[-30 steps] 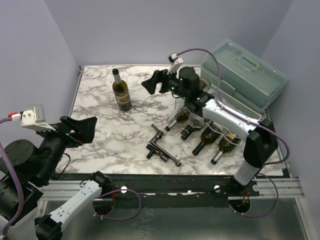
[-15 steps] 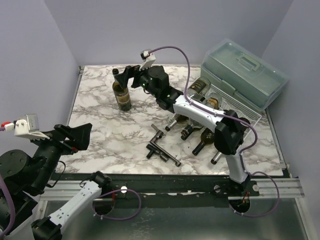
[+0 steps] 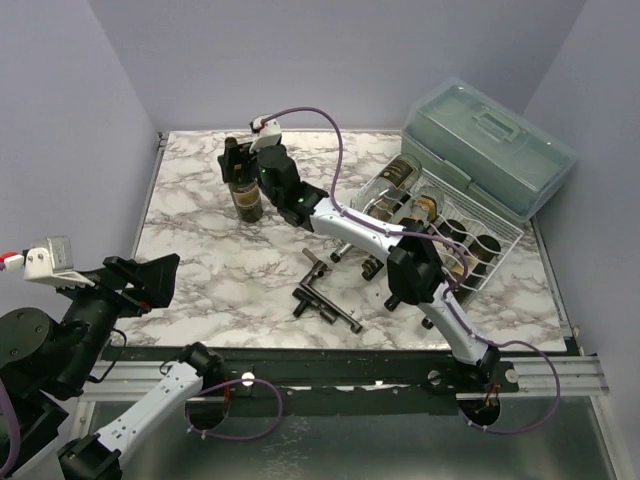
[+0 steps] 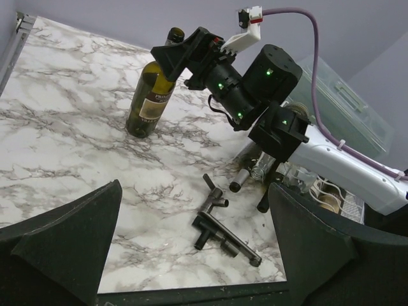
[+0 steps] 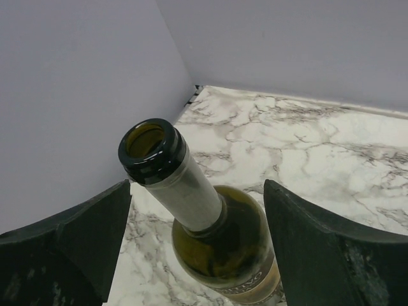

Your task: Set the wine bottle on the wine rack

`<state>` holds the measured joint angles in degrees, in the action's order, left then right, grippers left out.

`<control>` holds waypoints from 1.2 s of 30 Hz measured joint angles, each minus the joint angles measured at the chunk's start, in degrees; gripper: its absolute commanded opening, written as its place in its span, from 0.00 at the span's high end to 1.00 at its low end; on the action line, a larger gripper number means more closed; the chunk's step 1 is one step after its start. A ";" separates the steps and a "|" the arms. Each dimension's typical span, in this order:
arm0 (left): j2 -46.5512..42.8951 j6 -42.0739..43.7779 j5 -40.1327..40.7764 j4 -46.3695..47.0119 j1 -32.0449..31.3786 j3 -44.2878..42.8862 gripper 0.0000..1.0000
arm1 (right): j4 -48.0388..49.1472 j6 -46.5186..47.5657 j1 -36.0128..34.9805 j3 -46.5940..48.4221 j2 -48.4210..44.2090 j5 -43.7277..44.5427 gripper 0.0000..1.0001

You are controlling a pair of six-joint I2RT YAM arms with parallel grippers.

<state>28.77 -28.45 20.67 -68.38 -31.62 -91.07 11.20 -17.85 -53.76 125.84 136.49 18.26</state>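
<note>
Left hand [image 3: 150, 278] is released with fingers wide, hanging well to the near-left of the wine rack [image 3: 497, 262]. A black T-shaped tool [image 3: 325, 295] lies on the counter [image 3: 200, 260] just near-left of the rack. The wine bottle [image 3: 245, 198] stands upright on the counter, far-left of the rack and well apart from it. The right hand [image 3: 240, 162] straddles its neck with a finger either side, not clenched, gaps showing.

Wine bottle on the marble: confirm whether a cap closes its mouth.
No, the wine bottle shows an open, hollow mouth with no cap.
</note>
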 measured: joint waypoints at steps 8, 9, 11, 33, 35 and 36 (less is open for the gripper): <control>-0.17 -0.09 0.68 -1.22 -0.39 -0.42 0.01 | -0.57 4.07 -0.72 4.76 4.68 3.82 0.49; -0.17 -0.09 0.85 -1.25 -0.39 -0.59 0.01 | -0.55 4.68 -0.81 4.96 4.92 3.93 0.54; -0.17 -0.09 1.11 -1.25 -0.42 -0.94 0.01 | -0.44 6.12 -0.85 5.38 5.29 3.98 0.66; -0.04 -0.31 1.90 -1.36 -0.81 -0.85 0.01 | 10.73 17.53 -1.33 -29.09 -31.61 -6.54 0.99; -0.04 -0.48 1.90 -1.36 -1.01 -0.39 0.01 | 12.33 21.66 -1.42 -33.14 -38.64 -8.39 0.99; -0.04 -0.48 1.90 -1.38 -1.11 -0.26 0.01 | 12.57 23.82 -1.42 -34.23 -41.24 -9.46 0.99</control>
<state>28.73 -28.93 22.57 -69.76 -32.73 -91.33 23.77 5.98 -55.18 91.61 95.24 8.80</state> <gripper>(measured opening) 0.988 0.327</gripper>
